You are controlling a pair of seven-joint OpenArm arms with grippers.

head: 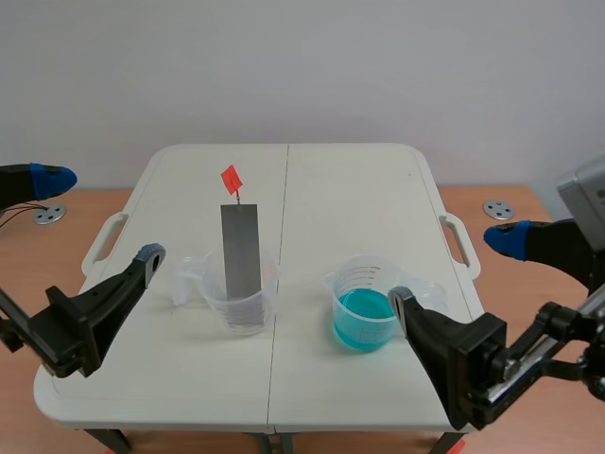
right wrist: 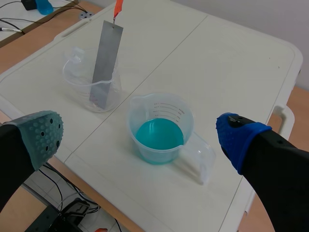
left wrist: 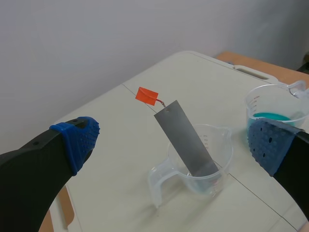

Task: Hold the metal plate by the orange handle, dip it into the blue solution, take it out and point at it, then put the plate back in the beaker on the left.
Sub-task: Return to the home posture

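While in beaker (head: pixel 213 295), metal plate (head: pixel 241 251) aslant

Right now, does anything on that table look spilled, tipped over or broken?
Nothing stands out. The metal plate leans inside the left beaker with its orange handle up. The blue solution sits inside the right beaker. Both beakers stand upright, and no spill shows on the table.

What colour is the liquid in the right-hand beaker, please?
The liquid is turquoise blue; right wrist view.

Orange handle (right wrist: pixel 118 6) partly outside right wrist view
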